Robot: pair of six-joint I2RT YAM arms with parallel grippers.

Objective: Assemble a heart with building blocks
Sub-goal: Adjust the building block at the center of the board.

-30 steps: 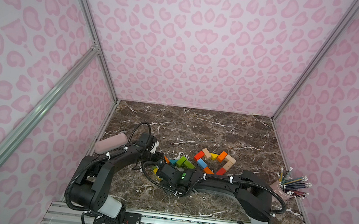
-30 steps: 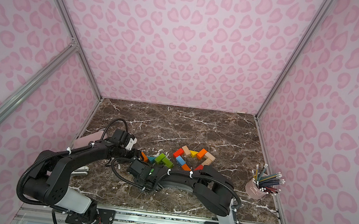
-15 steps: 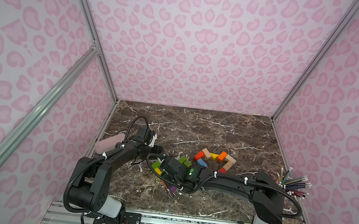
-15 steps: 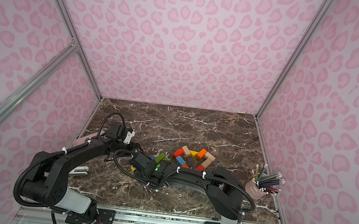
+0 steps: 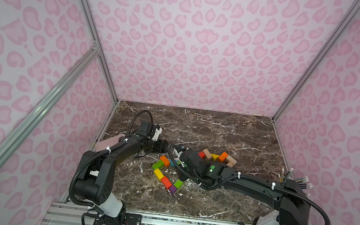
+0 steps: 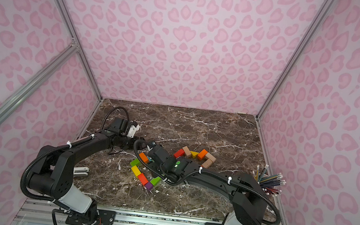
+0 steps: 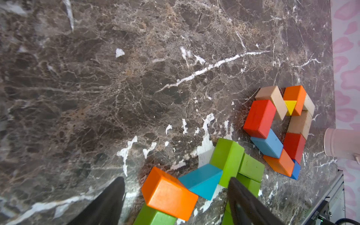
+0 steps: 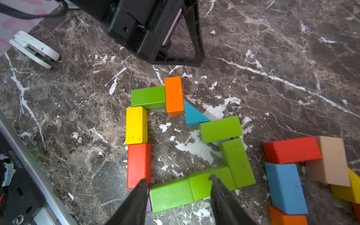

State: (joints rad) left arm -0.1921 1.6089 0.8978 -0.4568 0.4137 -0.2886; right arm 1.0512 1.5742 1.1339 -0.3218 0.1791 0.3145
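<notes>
Marble counter (image 5: pixel 219 132) with building blocks (image 8: pixel 136 124) laid end to end to trace a heart; left gripper (image 7: pixel 176 178) and right gripper (image 8: pixel 178 178) hover released.

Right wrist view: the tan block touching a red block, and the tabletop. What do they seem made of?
The tan block looks like plain unpainted wood, matt, with softened edges. The tabletop looks like dark brown marble with white veins; its white scuffed patches suggest perhaps a printed film instead.

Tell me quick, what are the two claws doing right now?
Left gripper: open, empty, near an orange block.
Right gripper: open, hovering well above the green blocks, not gripping them.
</notes>
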